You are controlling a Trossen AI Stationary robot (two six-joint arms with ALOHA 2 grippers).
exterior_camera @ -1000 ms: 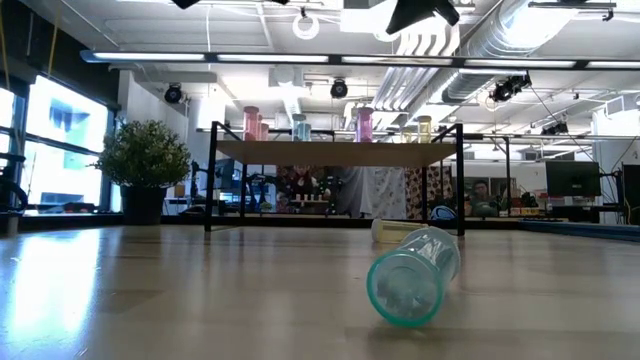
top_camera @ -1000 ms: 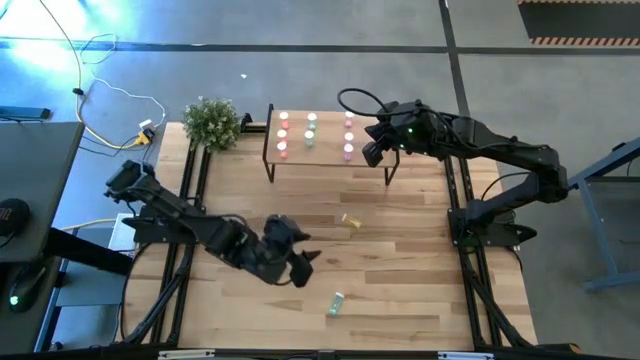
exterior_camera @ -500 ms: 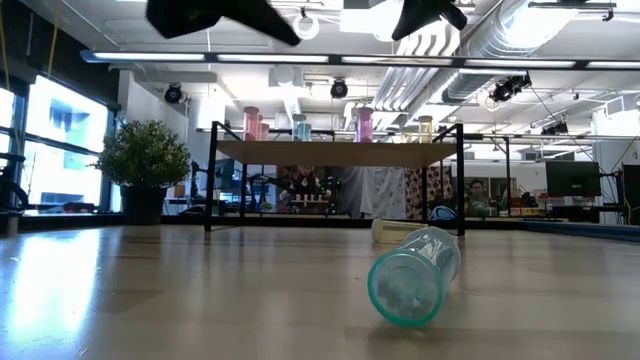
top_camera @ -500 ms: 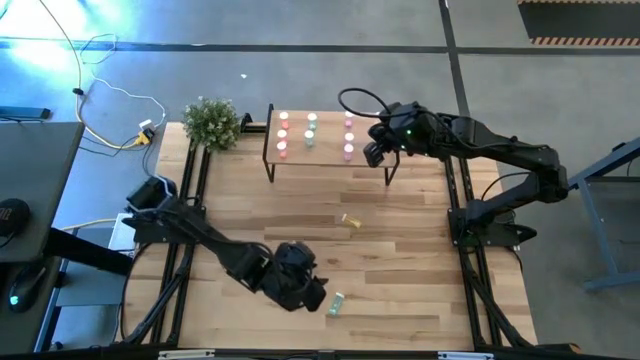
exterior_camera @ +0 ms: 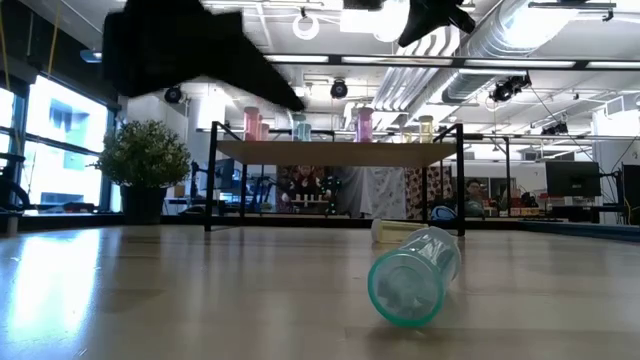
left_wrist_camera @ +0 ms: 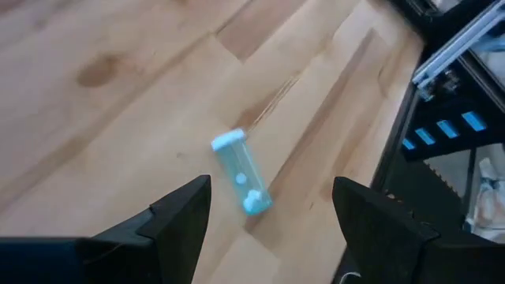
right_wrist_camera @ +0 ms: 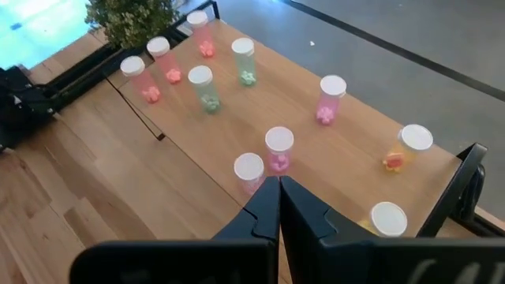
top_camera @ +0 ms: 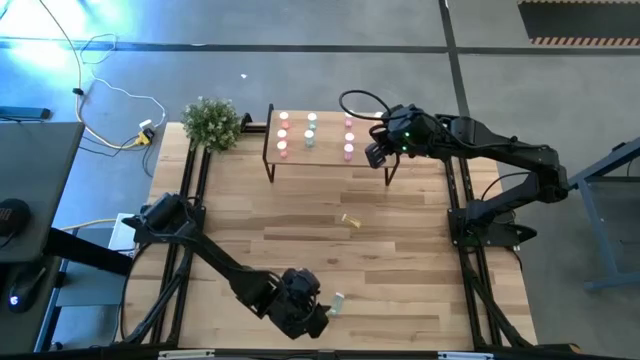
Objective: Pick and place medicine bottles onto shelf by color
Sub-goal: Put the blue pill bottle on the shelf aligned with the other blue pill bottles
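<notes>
A mint-green medicine bottle (left_wrist_camera: 241, 183) lies on its side on the tabletop near the front edge (top_camera: 337, 303), its open-looking end toward the low camera (exterior_camera: 413, 276). My left gripper (left_wrist_camera: 272, 211) hovers open just above and to its left (top_camera: 318, 312), a finger on either side of it and apart from it. A yellow bottle (top_camera: 351, 221) lies at mid-table. The shelf (top_camera: 330, 150) at the far edge carries salmon, green, pink and yellow bottles standing upright (right_wrist_camera: 278, 148). My right gripper (right_wrist_camera: 278, 199) is shut and empty, raised over the shelf's right end (top_camera: 378, 152).
A potted plant (top_camera: 211, 122) stands at the far left corner beside the shelf. Black frame rails (top_camera: 190, 200) run along both sides of the table. Bare planks lie between the shelf and the two fallen bottles.
My left gripper has swung down and toward the table's near edge, closing in on the mint-green bottle from its left, and has stayed open. The bottle has not moved.
</notes>
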